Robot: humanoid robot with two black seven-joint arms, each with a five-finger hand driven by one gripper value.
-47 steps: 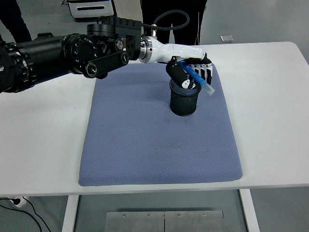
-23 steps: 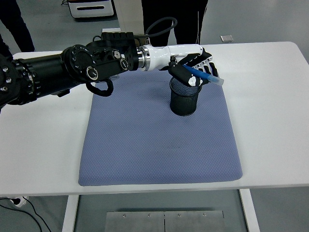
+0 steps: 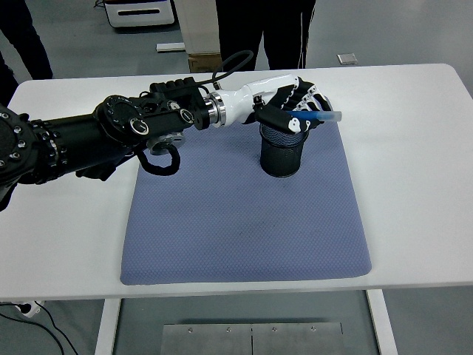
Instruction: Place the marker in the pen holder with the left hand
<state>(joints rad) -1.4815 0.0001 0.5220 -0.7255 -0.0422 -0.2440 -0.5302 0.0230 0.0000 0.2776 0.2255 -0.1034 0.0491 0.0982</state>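
- The left hand (image 3: 294, 107) gripped the blue marker (image 3: 314, 118), fingers curled around it.
- The marker lay almost level over the holder's (image 3: 281, 154) mouth, its tip pointing right, past the rim.
- The holder stood upright on the mat (image 3: 244, 214), on the table (image 3: 414, 170).

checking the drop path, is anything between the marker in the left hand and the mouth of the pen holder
Nothing shows there in the head view: the left hand holds the blue marker nearly level just above the black pen holder, whose mouth the hand partly hides.
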